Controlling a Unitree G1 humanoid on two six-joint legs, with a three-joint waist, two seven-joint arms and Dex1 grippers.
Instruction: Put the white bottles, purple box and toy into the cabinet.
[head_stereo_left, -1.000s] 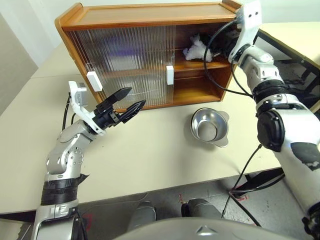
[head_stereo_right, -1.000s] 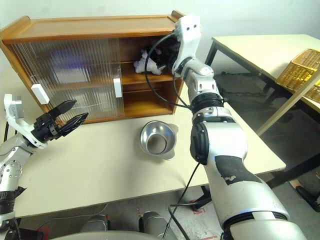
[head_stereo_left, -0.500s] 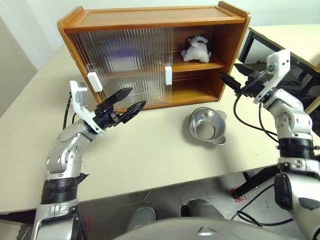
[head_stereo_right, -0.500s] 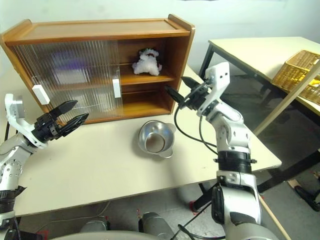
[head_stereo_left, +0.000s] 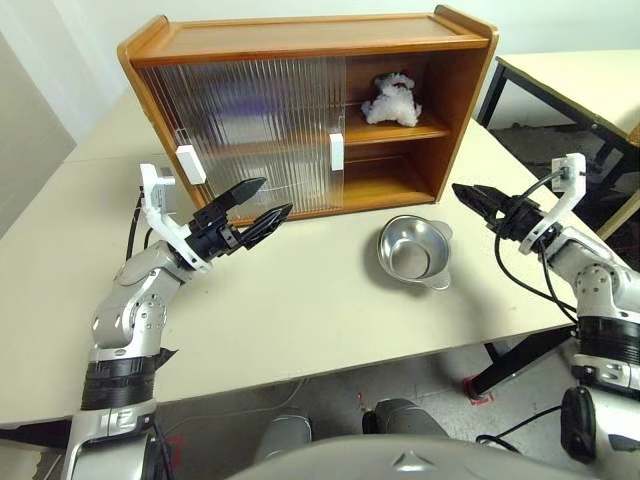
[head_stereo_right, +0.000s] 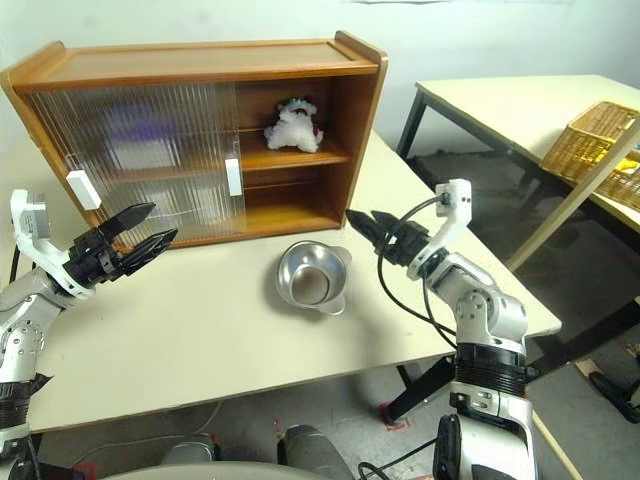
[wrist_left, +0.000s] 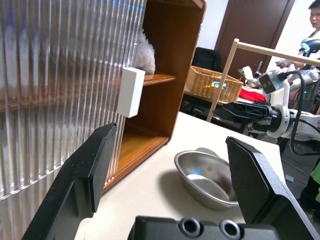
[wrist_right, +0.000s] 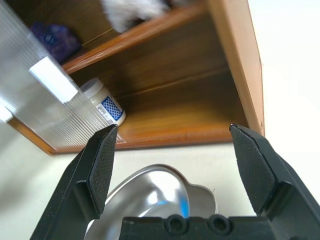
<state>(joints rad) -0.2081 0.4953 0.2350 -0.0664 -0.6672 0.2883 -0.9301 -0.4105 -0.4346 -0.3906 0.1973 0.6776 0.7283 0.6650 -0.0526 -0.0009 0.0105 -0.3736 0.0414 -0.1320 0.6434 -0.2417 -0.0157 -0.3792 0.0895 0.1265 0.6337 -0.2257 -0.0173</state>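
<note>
You can read no text here. The white bottle in the cabinet bears a blue-printed label, its print illegible.

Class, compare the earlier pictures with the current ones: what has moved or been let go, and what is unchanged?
The right gripper, a second ago up at the cabinet's upper shelf beside the toy, has drawn back and down, open and empty, to hover right of the steel bowl. The toy stays on the shelf. The left gripper, open, bowl and cabinet doors are unchanged.
</note>
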